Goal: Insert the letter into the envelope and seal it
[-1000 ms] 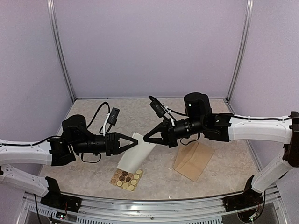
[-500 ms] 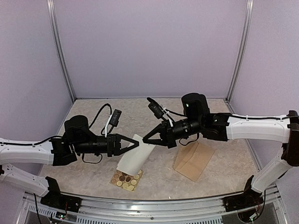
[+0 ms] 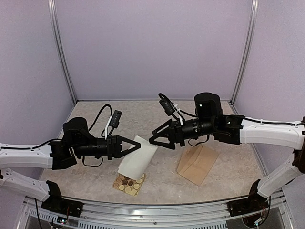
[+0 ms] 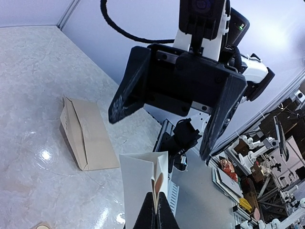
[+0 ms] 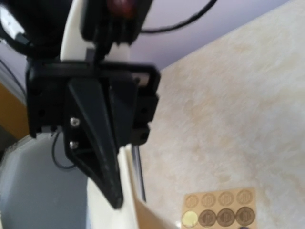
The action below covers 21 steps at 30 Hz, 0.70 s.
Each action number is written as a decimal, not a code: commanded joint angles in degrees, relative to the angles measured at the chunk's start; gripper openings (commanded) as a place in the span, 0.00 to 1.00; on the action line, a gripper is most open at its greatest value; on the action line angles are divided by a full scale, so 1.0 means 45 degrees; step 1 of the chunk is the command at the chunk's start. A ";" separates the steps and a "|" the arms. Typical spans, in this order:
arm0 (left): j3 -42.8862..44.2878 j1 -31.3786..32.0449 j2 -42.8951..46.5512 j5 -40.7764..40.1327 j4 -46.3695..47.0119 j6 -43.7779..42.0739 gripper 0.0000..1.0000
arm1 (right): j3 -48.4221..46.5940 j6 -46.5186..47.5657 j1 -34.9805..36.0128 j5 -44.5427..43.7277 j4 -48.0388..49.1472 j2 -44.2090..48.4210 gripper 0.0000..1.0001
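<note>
I find the left gripper (image 3: 138, 146) clamped on the upper edge of the letter (image 3: 137, 162). The sheet hangs folded, white side out, above the table (image 3: 228, 176). The right gripper (image 3: 153, 140) faces it from 3 o'clock with its jaws spread wide, holding nothing, just short of the sheet. The envelope (image 3: 197, 163) lies flat at 4 o'clock of the right gripper, untouched. A sticker sheet (image 3: 129, 182) lies at 6 o'clock of the letter.

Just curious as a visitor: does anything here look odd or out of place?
Only the letter: pinched by the left gripper, it droops in a curl instead of lying flat. The envelope lies slanted nearby.
</note>
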<state>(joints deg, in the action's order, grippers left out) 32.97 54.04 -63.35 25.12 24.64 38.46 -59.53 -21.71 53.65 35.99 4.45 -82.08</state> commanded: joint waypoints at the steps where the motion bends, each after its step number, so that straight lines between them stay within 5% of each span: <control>1: 0.0207 0.0019 0.0216 0.0565 0.0168 -0.0552 0.00 | 0.0373 -0.0793 -0.0455 -0.1002 0.0070 0.1082 0.77; 21: 0.1166 0.0117 -0.0178 0.2289 -0.0901 -0.1747 0.00 | 0.0234 0.0376 -0.0507 0.1119 -0.1950 0.0418 0.87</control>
<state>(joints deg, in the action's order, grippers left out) 36.16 54.11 -63.66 34.00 21.12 32.21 -58.52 -21.76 51.62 37.19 -3.38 -79.40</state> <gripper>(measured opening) 0.003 0.873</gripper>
